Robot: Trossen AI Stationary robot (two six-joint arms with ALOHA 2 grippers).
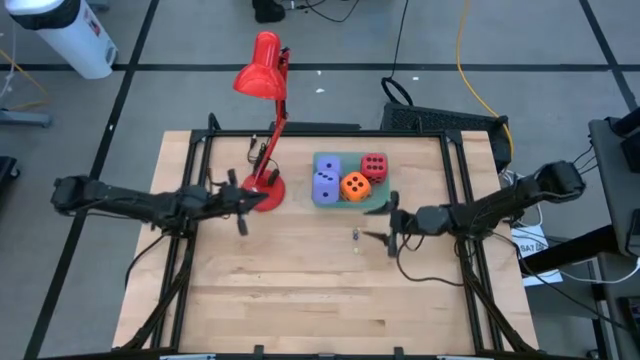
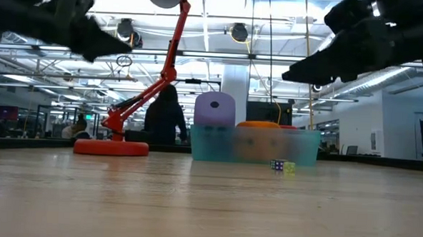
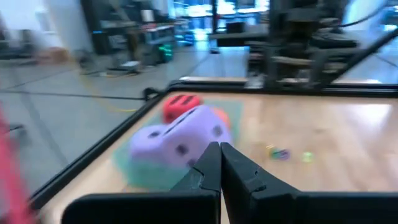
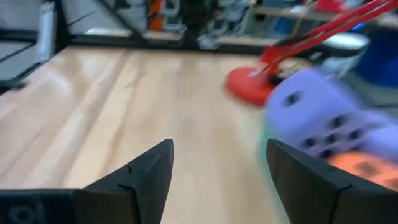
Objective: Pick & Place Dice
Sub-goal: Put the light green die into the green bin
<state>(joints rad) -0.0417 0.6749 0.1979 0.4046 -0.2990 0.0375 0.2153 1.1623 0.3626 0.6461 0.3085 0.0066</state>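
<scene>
Four soft, round-cornered cubes with dark pips make up the dice: two lavender-blue dice [image 1: 326, 182] stacked along the left of a shallow teal tray [image 1: 381, 203], an orange die [image 1: 355, 186] at its lower middle and a red die [image 1: 374, 165] at its upper right. The tray looks like translucent plastic in the low view, its wall frosted. It sits just above centre of the high view, and all four dice lie inside it.

The bench [image 1: 300, 290] is pale wood planking with visible grain, edged by a black metal frame. A glossy red desk lamp [image 1: 262, 80] stands on a round base just left of the tray, its jointed stem leaning up to a bell-shaped shade. A few tiny coloured dice [image 2: 282, 165] lie on the wood below the tray; their number is hard to make out. Beyond the bench is an open workshop with a grey tiled floor, cables and ceiling lights.

The left end effector [image 1: 240, 212] hangs over the bench beside the lamp base, fingers pressed together, holding nothing. The right end effector [image 1: 385, 228] hovers just below the tray's right corner, fingers spread apart and empty.
</scene>
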